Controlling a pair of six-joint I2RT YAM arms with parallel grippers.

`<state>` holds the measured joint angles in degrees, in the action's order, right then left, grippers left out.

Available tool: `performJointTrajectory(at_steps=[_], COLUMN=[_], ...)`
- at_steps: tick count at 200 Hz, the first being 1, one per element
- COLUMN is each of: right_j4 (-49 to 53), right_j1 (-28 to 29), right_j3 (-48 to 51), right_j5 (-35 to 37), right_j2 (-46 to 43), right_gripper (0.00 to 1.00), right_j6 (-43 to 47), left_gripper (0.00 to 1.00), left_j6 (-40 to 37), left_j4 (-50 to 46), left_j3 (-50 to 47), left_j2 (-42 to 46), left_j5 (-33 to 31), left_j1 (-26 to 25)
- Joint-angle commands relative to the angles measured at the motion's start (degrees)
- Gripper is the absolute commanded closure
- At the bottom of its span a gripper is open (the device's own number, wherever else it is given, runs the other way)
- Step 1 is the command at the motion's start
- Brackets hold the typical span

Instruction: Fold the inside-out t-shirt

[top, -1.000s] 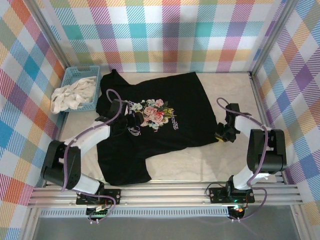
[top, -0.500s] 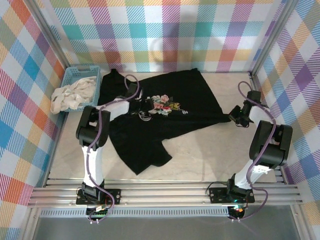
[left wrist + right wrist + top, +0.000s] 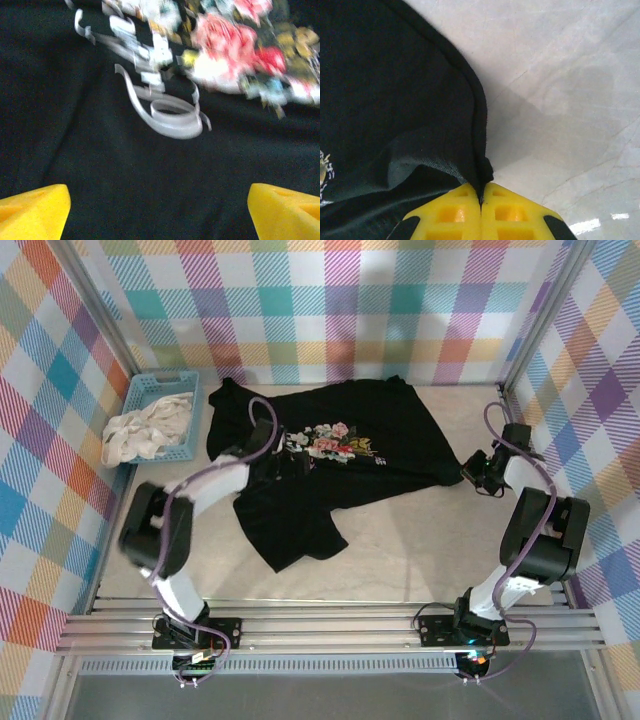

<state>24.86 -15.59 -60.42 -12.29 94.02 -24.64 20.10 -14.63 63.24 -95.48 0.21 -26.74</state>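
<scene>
The inside-out t-shirt (image 3: pixel 390 425) is black and lies rumpled across the back of the table, its flower print (image 3: pixel 335 440) facing up. One part (image 3: pixel 290 530) trails toward the front. My left gripper (image 3: pixel 288 460) hovers over the shirt beside the print. In the left wrist view it is open (image 3: pixel 159 215), yellow fingertips (image 3: pixel 32 212) far apart over black cloth (image 3: pixel 125 165). My right gripper (image 3: pixel 480 472) is at the far right, shut on the shirt's edge. The right wrist view has the hem (image 3: pixel 479 130) pinched between the closed yellow jaws (image 3: pixel 481 197).
A blue basket (image 3: pixel 165 377) with white-cream cloths (image 3: pixel 145 430) stands at the back left, just left of the shirt. Bare beige tabletop (image 3: pixel 420 540) runs in front of the shirt. Plaid walls and metal posts (image 3: pixel 505 390) close in the back and sides.
The right gripper has pulled the shirt's edge toward the back right. The shirt has slid back and bunched up. The left gripper moved up over the print and spread wider.
</scene>
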Motion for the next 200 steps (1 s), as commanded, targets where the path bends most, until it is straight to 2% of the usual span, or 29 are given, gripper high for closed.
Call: performJointTrajectory(at_steps=[1,24,44,78,101,143,200], right_j4=[-1.13,-1.60,-2.08,-2.31,-2.54,-2.58,-2.81], right_j1=[1.21,1.45,1.62,2.21,2.42,2.57,2.67], right_j3=[1.15,1.38,1.43,1.70,2.15,2.24,2.32], right_j5=[-2.47,-2.91,-3.79,-5.08,-5.19,-6.05,-6.95], right_j2=[-2.57,-3.30,-4.29,-5.56,-6.17,-6.13,-5.64], right_gripper=[0.98,0.98,0.98,0.98,0.98,0.98,0.97], right_j6=[0.78,1.07,0.84,0.74,0.82,1.05,1.18], left_gripper=[0.08,0.08,0.08,0.08,0.10,0.13,0.16], left_j6=[2.16,6.51,6.67,2.17,-1.25,-5.88,-4.25], left_j4=[-3.10,-9.36,-10.98,-14.40,-14.77,-13.91,-15.72], left_j3=[-11.14,-20.20,-23.83,-21.55,-20.11,-18.10,-18.25], left_j2=[9.99,20.02,25.11,24.24,21.18,14.14,11.61], left_j5=[-6.29,-8.65,-10.66,-18.57,-21.16,-22.72,-16.93], left_j1=[-5.19,-10.30,-15.75,-24.81,-29.29,-30.91,-31.93])
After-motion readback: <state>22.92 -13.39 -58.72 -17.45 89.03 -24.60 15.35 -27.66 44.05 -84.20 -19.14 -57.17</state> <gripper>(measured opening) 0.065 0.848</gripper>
